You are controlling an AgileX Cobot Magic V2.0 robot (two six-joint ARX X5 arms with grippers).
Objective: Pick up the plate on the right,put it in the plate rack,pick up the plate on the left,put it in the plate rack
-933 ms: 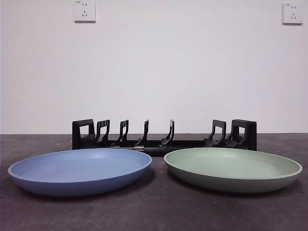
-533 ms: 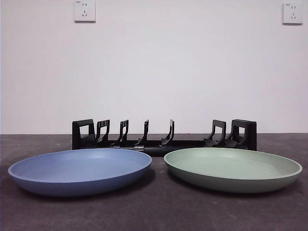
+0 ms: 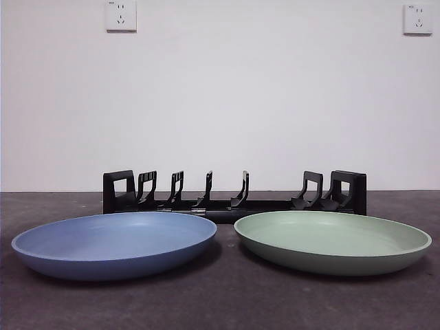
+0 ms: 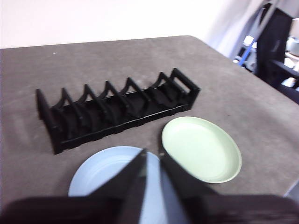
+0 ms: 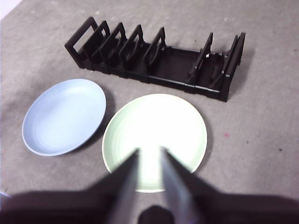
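A green plate lies flat on the right and a blue plate on the left, almost touching. Behind them stands the empty black plate rack with its upright prongs. Neither arm shows in the front view. The left gripper hovers high over the blue plate, jaws nearly together and holding nothing, with the green plate and rack beyond. The right gripper hovers high over the green plate, its jaws also close together and empty; the blue plate and rack are visible too.
The grey table ends at a white wall carrying two sockets. Past the table's edge, the left wrist view shows dark furniture.
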